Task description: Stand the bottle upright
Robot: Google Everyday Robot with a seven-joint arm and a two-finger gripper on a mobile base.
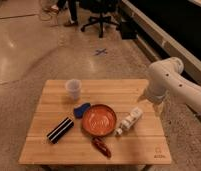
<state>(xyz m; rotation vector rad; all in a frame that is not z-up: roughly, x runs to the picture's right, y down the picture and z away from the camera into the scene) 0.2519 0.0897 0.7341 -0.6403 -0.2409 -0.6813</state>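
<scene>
Bottle (130, 121) lying on its side on wooden surface (144, 145), just right of orange plate (99, 120), tool (154, 106) near it by right edge, partly open and empty

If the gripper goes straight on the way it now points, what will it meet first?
The gripper hangs above the table, pointing down near the bottle. It would probably meet bare table top beside the bottle first, though depth is unclear.
</scene>
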